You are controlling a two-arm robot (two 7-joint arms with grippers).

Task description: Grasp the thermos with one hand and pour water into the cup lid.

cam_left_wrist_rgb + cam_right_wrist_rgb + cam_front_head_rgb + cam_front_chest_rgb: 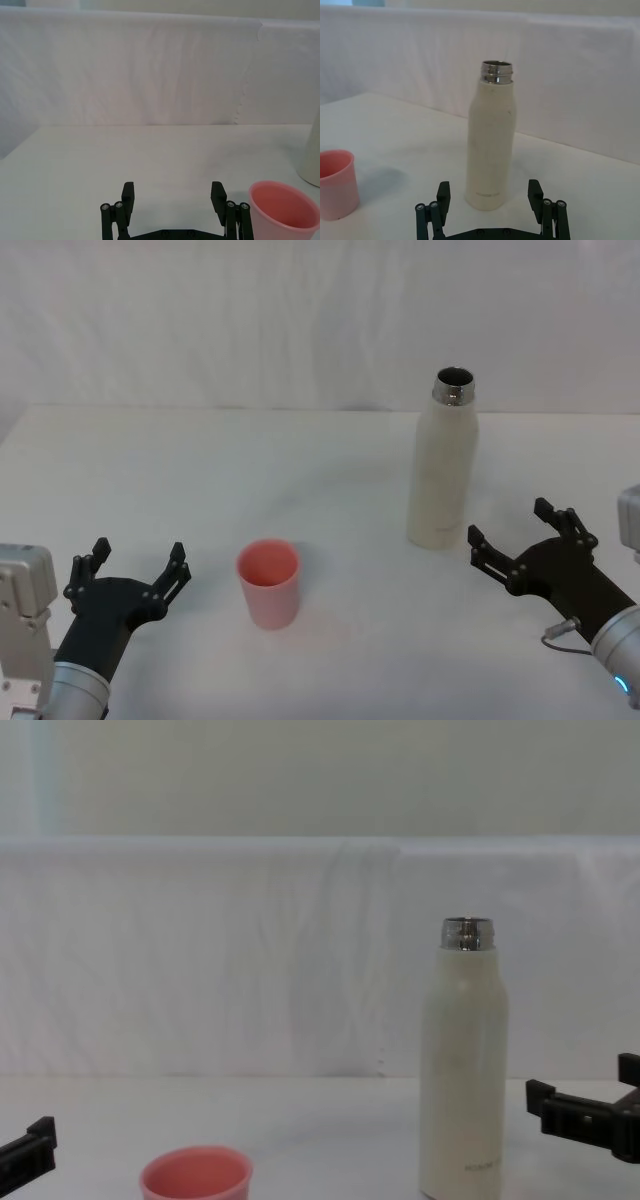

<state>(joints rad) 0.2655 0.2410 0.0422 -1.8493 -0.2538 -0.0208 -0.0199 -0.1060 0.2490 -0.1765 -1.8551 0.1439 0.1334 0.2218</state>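
On white table (330,470): thermos (444,465) upright, uncapped, at 2 o'clock from cup lid (268,583). Right gripper (520,530) spread beside thermos base; left gripper (135,568) spread, idle at 9 o'clock of cup lid.

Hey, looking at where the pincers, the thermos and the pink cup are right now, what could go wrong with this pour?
The thermos stands tall, narrow and uncapped; the open right pincer sits low beside its base, so a bump or a low grip might tip it and spill.

The cup lid is small and stands free, well apart from the thermos. The stream may miss it, or the neck may knock it over.

The open left pincer rests near the cup and might crowd the pour.
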